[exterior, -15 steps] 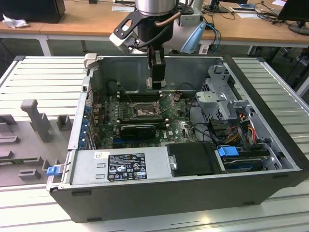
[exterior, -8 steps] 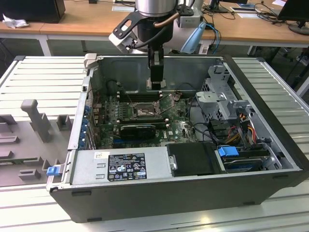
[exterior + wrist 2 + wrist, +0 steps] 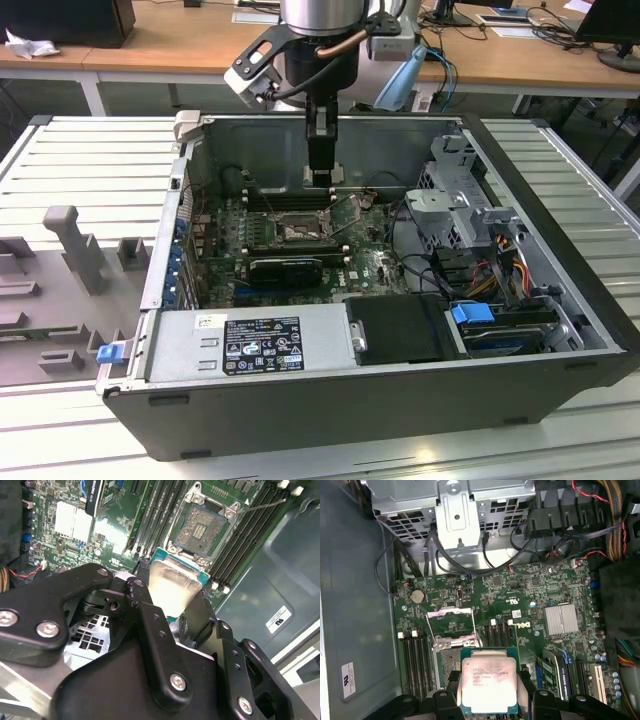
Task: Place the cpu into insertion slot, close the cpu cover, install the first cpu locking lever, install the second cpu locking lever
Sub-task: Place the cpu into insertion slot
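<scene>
A robot arm's gripper (image 3: 320, 174) hangs inside an open computer case (image 3: 330, 415) on a ribbed grey worktop (image 3: 80, 160). Its black fingers (image 3: 145, 605) are clamped on two opposite edges of the cpu (image 3: 488, 680).

The chip is held clear of the green motherboard (image 3: 530, 595), close to the insertion slot (image 3: 202, 527) but not in it. Both wrist views show its silver lid and teal-green border.

The insertion slot lies bare, its dark contact field ringed by a silvery rim. In the first wrist view the cpu overlaps the slot's near edge. The cover (image 3: 449, 612) – a thin metal frame with a square cut-out – stands raised beyond it.

A thin metal lever (image 3: 262, 505) angles out from one corner of the slot, across the long black memory slots (image 3: 160, 515) on that side.

In the exterior view the gripper points straight down near the case's far wall, just past the insertion slot. Nearer the camera are a black card (image 3: 285, 268) and a grey power supply (image 3: 250, 340), which sits against the case's near wall.
</scene>
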Robot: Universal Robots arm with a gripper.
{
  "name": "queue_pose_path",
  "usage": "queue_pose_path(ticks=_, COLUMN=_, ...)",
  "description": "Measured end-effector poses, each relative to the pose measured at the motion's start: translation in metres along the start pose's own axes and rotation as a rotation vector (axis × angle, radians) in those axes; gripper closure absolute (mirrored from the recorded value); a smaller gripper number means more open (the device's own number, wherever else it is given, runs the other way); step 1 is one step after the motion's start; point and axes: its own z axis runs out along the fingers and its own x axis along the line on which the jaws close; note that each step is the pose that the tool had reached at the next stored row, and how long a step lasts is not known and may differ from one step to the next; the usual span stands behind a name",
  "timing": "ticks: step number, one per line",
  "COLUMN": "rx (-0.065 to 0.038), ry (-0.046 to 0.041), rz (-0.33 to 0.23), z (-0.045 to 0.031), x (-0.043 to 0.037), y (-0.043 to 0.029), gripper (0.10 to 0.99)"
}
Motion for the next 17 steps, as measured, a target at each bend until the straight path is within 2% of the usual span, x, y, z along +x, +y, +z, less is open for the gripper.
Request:
queue_pose_path(ticks=6, rx=-0.001, ry=-0.0029, rz=0.036, z=0.0013, x=0.0000, y=-0.0001, gripper=0.557)
queue_pose_path(ticks=17, rx=-0.001, ry=-0.0033, rz=0.040, z=0.0054, x=-0.0001, y=-0.0005, gripper=0.557)
